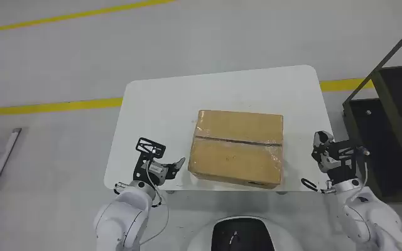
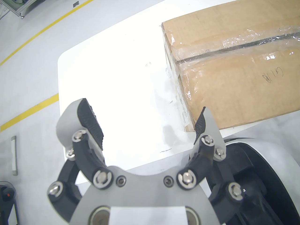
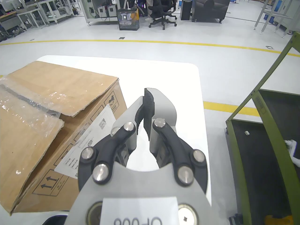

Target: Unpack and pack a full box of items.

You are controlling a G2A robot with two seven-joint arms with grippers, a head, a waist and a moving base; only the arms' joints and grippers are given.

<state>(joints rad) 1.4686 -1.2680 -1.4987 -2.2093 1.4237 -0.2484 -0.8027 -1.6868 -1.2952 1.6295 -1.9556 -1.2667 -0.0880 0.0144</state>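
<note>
- The left gripper (image 2: pixel 143 111) is spread wide with nothing in it; it hangs over the near edge of the table, just beside the box's near left corner; its fingers are shiny grey metal with black bumpy rubber pads (image 2: pixel 90 118).
- The right gripper (image 3: pixel 146 99) is squeezed tight on nothing; it sits by the right end of the box, near the table's right edge.
- The cardboard box (image 1: pixel 235 147) is brown, shaped like a brick and lies flat on the table, close to the near edge, between the two grippers; its top flaps are down.
- Crinkly clear tape (image 2: pixel 236 45) runs along the dark line where the flaps meet.
- A few black pen marks (image 2: pixel 273 74) are on top of the box; I cannot read them.
- A white paper label (image 3: pixel 91 139) is stuck on the box's right end, with small black arrows (image 3: pixel 48 182) printed beside it.
- The table (image 1: pixel 163 100) is white and smooth with round corners.
- A green metal cart (image 3: pixel 257 108) stands on the floor to the right of the table.
</note>
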